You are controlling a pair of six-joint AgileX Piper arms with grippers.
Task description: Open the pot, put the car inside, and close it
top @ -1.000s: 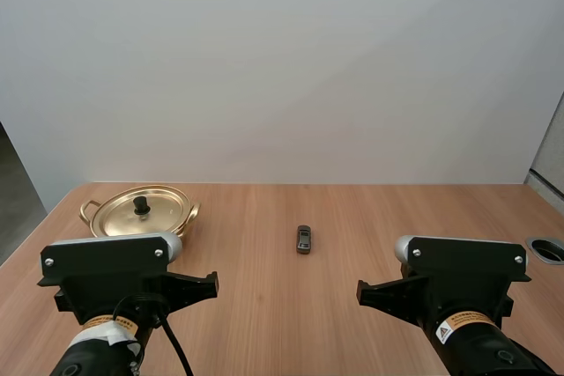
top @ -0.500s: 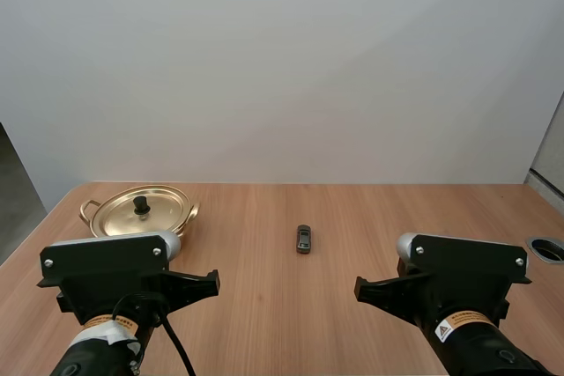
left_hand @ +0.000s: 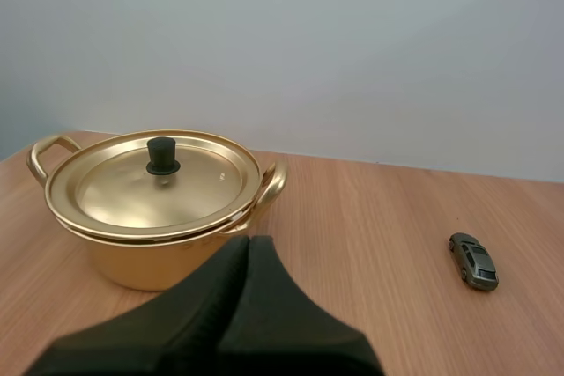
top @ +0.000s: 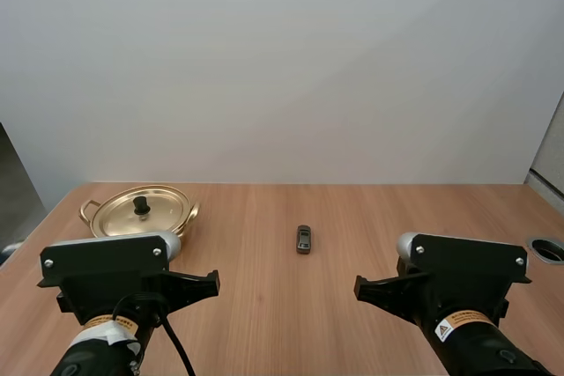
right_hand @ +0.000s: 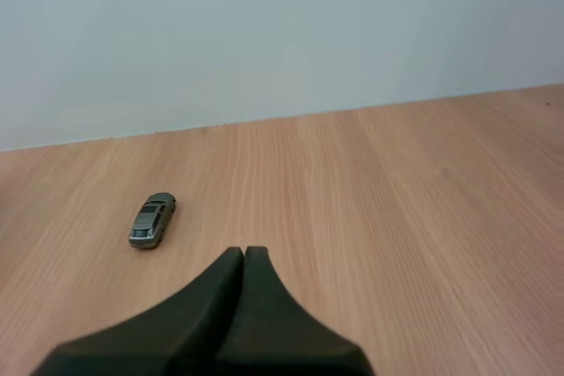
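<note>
Golden pot (top: 141,217) sits at the wooden table's (top: 264,305) far left in the high view, the small grey toy car (top: 303,239) mid-table, well apart from it. From the left wrist, the left gripper (left_hand: 248,246) is clenched into one dark wedge just short of the pot, whose lid (left_hand: 154,184) is on. From the right wrist, the right gripper (right_hand: 244,255) is likewise clenched on nothing, the car ahead and off to one side, apart from it.

The gold lid with a black knob (left_hand: 154,184) hides the inside of the shiny gold metal pot (left_hand: 123,261) (it sits all round the rim), and my left gripper (left_hand: 248,242), closed to one dark wedge, covers part of its near wall.
</note>
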